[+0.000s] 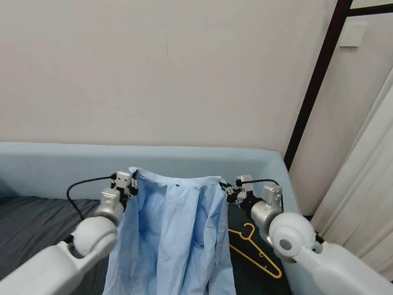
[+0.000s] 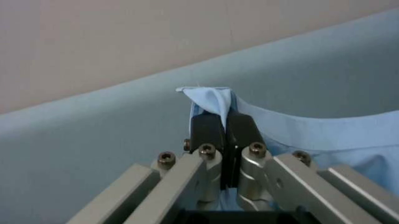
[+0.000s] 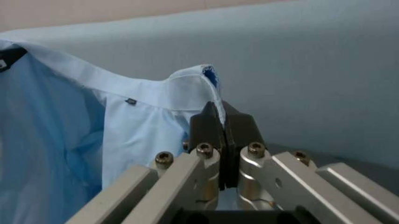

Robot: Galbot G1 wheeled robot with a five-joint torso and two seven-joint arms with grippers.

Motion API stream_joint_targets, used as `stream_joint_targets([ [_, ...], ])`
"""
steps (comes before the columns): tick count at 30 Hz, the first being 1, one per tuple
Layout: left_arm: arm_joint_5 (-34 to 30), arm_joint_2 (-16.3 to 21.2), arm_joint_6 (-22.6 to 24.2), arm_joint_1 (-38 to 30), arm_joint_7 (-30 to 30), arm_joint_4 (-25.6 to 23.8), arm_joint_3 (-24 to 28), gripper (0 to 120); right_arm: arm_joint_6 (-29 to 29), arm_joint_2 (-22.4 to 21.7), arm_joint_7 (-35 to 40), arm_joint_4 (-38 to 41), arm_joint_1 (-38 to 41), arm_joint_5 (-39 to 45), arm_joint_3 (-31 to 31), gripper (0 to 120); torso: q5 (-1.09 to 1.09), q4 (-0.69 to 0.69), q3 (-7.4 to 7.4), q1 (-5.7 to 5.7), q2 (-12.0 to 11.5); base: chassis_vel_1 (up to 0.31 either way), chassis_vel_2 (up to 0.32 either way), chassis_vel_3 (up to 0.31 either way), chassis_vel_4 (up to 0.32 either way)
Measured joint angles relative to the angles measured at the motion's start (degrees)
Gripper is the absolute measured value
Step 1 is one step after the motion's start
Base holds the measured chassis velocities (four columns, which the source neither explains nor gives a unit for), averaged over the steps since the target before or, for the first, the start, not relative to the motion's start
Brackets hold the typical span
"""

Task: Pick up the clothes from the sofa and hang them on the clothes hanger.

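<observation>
A light blue shirt hangs spread between my two grippers above the sofa seat. My left gripper is shut on the shirt's left shoulder, and the pinched cloth sticks up past its black fingers. My right gripper is shut on the right shoulder, with its black fingers closed on the fabric. A yellow clothes hanger lies flat on the dark seat, below my right gripper and just right of the shirt's hem.
The pale blue sofa back runs behind the shirt, with its arm on the right. A dark grey seat cover lies at the left. A beige wall rises behind, and a dark door frame stands right.
</observation>
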Motion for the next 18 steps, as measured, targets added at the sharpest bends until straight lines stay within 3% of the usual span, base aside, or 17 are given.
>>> stream_joint_targets([
  [6, 4.05, -5.05, -2.85, -2.66, -0.16, 9.94, 1.44, 0, 3.86, 7.2, -3.15, -12.4, -0.69, -7.04, -1.24, 0, 0.01, 0.02, 0.0, 0.0, 0.0, 0.0, 0.0, 0.0, 0.0],
  [18, 8.18, -11.09, -6.31, 2.94, 0.14, 12.62, 1.39, 0, 8.03, 11.78, -7.15, -26.85, -0.36, -12.67, -1.65, 0, 0.01, 0.01, -0.01, 0.0, 0.0, 0.0, 0.0, 0.0, 0.0],
])
